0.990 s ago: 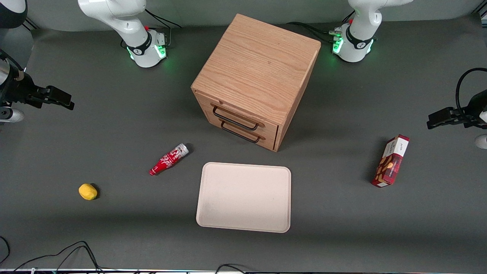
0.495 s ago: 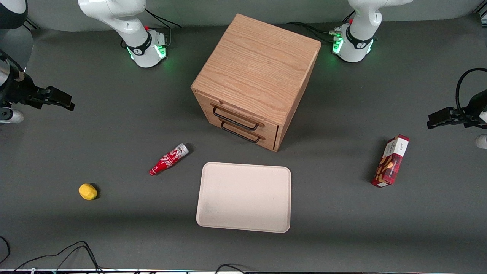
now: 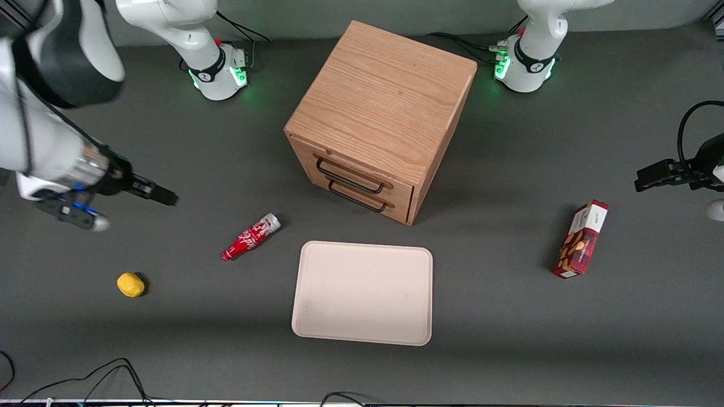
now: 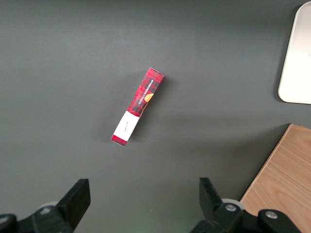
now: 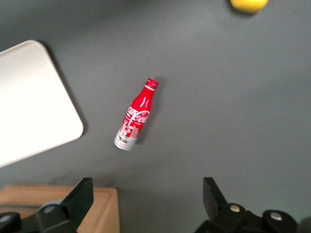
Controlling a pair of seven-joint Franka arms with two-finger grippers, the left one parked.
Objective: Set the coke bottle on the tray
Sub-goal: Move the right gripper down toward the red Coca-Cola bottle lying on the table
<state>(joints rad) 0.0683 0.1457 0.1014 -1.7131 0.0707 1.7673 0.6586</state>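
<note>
The coke bottle [image 3: 251, 236] is small and red with white script and a silver base. It lies on its side on the dark table beside the tray [image 3: 362, 294], toward the working arm's end. The tray is flat, pale beige and bare. My gripper [image 3: 161, 196] hangs above the table, apart from the bottle, toward the working arm's end and slightly farther from the front camera. In the right wrist view my gripper [image 5: 148, 199] is open and empty, and the bottle [image 5: 134, 116] lies next to the tray's corner [image 5: 29, 97].
A wooden drawer cabinet [image 3: 384, 113] with two black handles stands farther from the front camera than the tray. A yellow lemon [image 3: 130, 284] lies toward the working arm's end. A red snack box [image 3: 581, 238] lies toward the parked arm's end. Cables run along the front edge.
My right arm has swung in from the table's end toward the bottle, and the gripper is now nearer to it. The bottle and tray have not moved.
</note>
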